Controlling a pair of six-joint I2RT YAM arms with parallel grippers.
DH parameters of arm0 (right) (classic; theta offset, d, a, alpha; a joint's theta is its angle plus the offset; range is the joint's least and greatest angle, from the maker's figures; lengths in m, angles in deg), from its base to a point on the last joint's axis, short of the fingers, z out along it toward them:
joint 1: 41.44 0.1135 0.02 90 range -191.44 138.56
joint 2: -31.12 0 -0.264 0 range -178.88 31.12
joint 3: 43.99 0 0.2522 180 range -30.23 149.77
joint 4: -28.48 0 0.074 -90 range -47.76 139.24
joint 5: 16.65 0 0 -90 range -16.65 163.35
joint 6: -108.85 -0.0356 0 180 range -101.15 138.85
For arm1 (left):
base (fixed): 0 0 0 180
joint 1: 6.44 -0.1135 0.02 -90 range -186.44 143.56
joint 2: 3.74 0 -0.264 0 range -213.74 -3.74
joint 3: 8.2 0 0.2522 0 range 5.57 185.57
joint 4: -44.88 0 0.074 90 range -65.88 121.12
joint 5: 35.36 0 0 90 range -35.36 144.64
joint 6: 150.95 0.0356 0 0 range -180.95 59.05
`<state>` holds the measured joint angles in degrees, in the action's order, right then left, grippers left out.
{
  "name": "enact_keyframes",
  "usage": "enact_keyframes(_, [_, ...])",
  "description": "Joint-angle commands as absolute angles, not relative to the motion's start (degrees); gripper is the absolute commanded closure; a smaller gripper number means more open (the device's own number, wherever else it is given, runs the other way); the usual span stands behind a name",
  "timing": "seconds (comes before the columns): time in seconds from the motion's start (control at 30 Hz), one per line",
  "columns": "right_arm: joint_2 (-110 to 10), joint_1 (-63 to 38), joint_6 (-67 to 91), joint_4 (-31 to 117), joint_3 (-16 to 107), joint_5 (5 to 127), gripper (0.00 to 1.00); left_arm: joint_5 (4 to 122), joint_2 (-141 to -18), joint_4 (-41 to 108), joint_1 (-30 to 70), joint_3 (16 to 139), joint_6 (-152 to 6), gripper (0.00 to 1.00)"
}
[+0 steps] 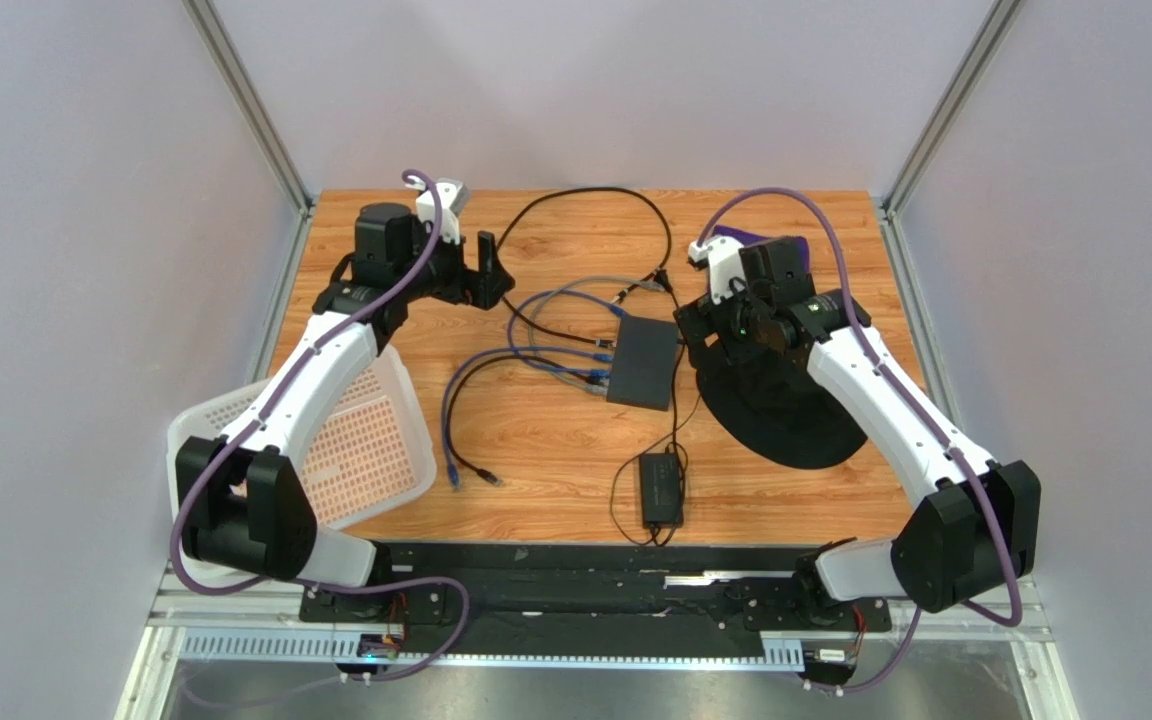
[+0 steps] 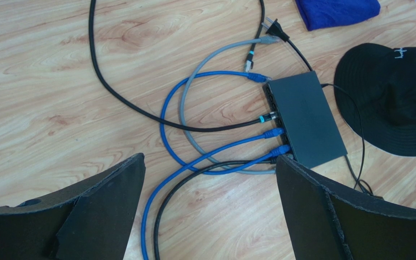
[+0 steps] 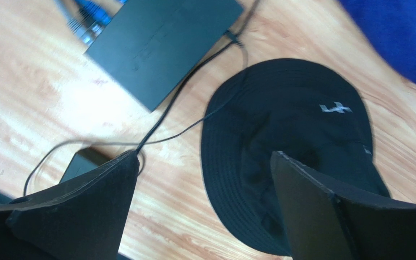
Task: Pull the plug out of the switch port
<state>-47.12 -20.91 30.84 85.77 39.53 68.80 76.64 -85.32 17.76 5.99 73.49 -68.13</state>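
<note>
Counter (image 1: pixel 552 450): switch (image 2: pixel 305 119) lies flat mid-way. My left claw (image 2: pixel 209 160) spread wide, empty, hovering short of ports. My right claw (image 3: pixel 205 154) likewise apart, over hat (image 3: pixel 297 146). Plugs (image 2: pixel 274 131) seated in ports. I judge pulling not yet begun.

Looping blue, grey and black cables (image 2: pixel 205 130) crowd the port side of the switch (image 1: pixel 642 363), the black hat (image 1: pixel 778 413) seems to lie close against the opposite side, and the black power adapter and its cords lie in front.
</note>
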Motion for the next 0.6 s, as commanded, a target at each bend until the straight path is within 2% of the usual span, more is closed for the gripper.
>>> enact_keyframes(0.0, [-46.1,-20.3,42.7,91.4,38.4,58.3,0.04,77.1,-82.2,20.0,6.4,72.2,-67.9,0.01])
enact_keyframes(0.13, [-46.6,-19.4,49.9,92.5,33.9,60.8,0.15,77.1,-82.2,19.9,6.6,71.8,-67.5,0.01])
enact_keyframes(0.23, [-48.6,-19.5,55.7,92.6,29.9,67.1,0.35,77.1,-82.3,20.1,6.7,71.7,-67.4,0.02])
enact_keyframes(0.27, [-49.8,-19.5,55.8,91.8,28.9,70.2,0.48,77.1,-82.4,20.1,6.7,71.6,-67.4,0.02])
enact_keyframes(0.33, [-54.6,-22.1,55.3,91.1,28.8,73.3,0.60,77.1,-82.2,20.1,6.7,71.5,-67.3,0.02])
enact_keyframes(0.4, [-60.0,-27.5,53.6,91.1,30.3,73.3,0.65,77.1,-82.0,20.2,6.7,71.2,-67.0,0.02])
enact_keyframes(0.57, [-67.9,-36.8,50.9,90.6,36.5,73.3,0.65,76.9,-81.5,19.9,6.7,70.1,-65.9,0.02])
